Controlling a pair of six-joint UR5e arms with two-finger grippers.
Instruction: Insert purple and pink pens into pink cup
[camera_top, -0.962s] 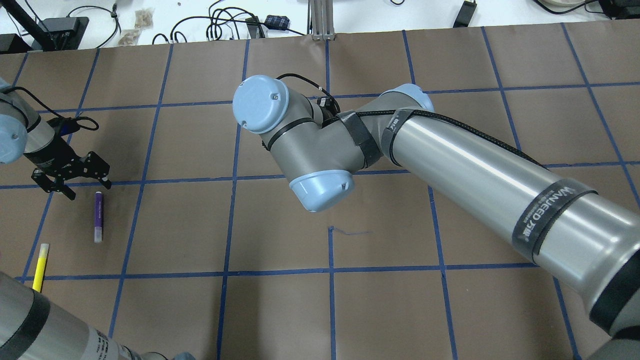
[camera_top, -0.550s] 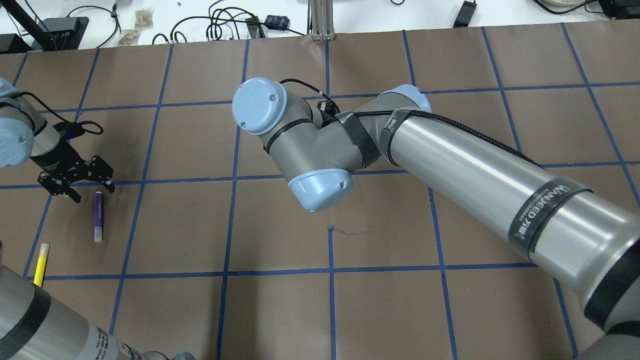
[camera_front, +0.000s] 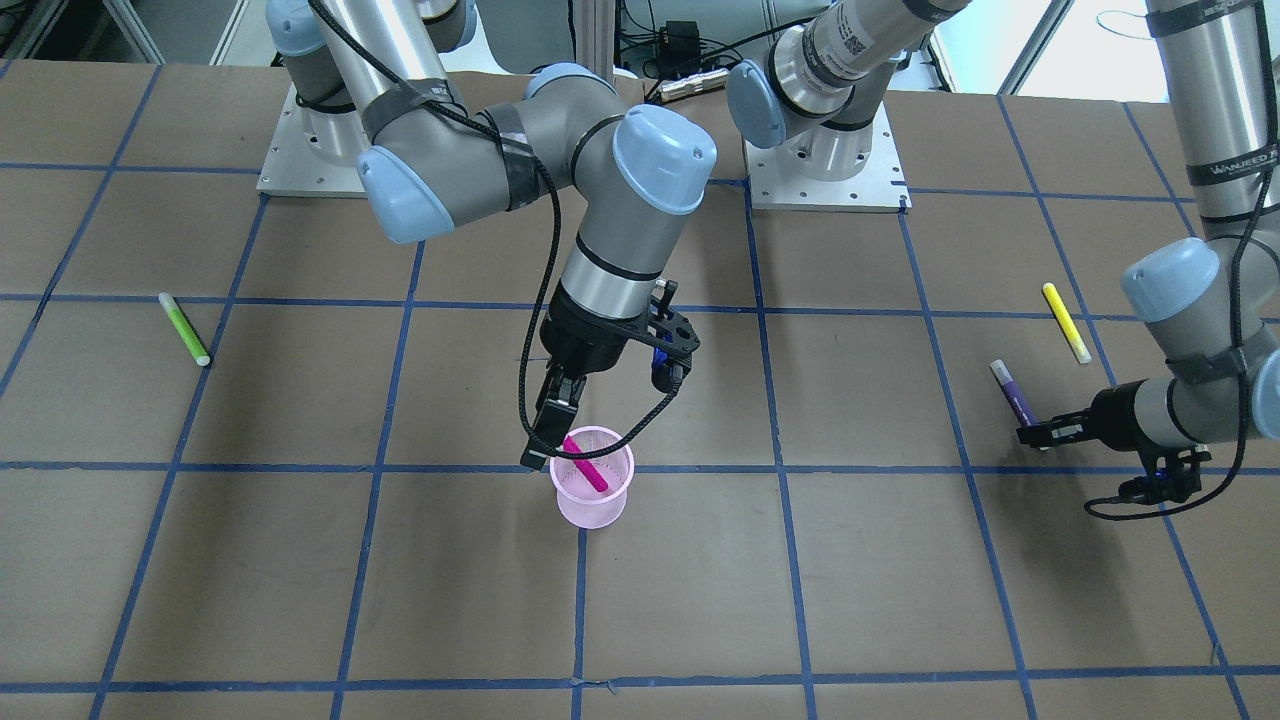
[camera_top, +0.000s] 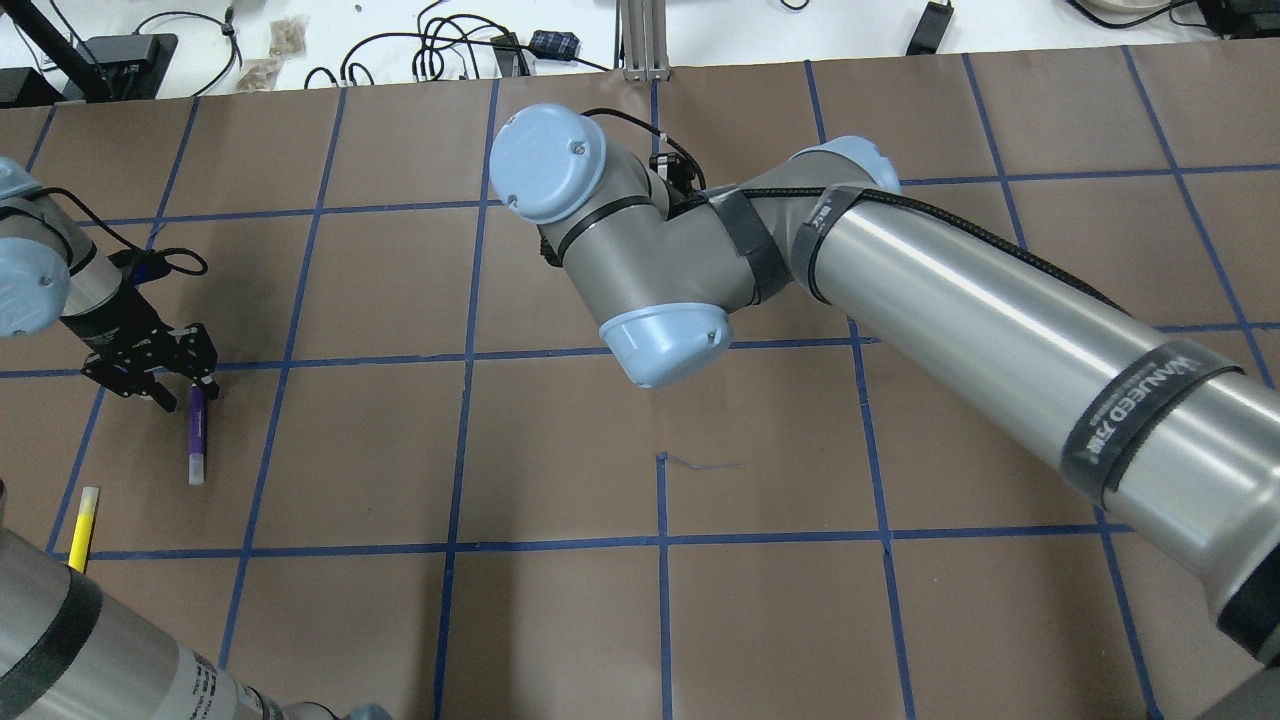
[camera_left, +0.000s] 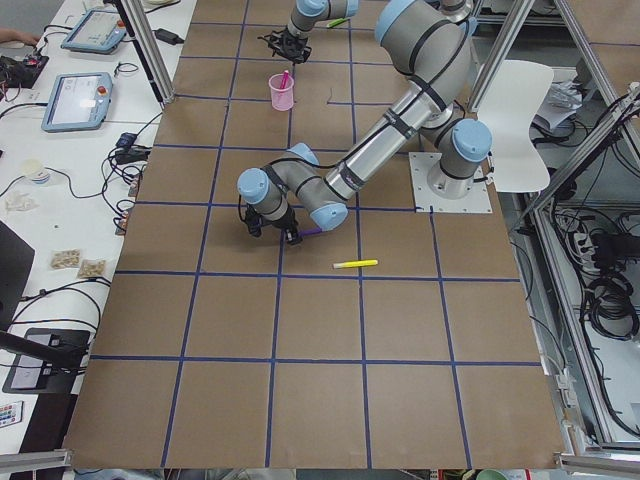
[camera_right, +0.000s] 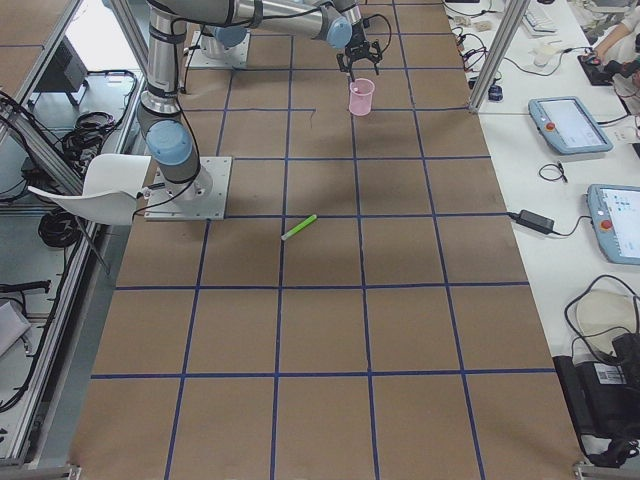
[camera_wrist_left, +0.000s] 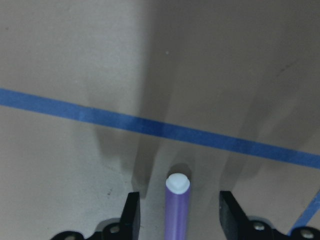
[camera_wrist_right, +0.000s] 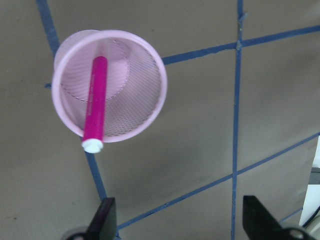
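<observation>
Where the bright pink pen (camera_wrist_right: 95, 102) leans inside the pale pink mesh cup (camera_wrist_right: 152, 70), its white end sticks out over the rim and its other end sits down in the cup. The cup stands upright at a crossing of blue tape lines near the middle of the brown paper-covered table (camera_front: 300, 560). My right gripper (camera_wrist_right: 180, 222) hangs above and just beside that cup, jaws spread wide and holding nothing. The purple pen with a white cap (camera_wrist_left: 177, 210) lies flat on the table, well apart from the cup on my left side, its cap just short of a blue tape line. My left gripper (camera_wrist_left: 179, 207) is lowered around it with jaws apart, one finger on each side of the barrel. A gap shows on both sides, so nothing is gripped. A yellow highlighter (camera_front: 1066, 322) lies near the purple pen, and a green highlighter (camera_front: 185, 329) lies far off on my right side of the table.
</observation>
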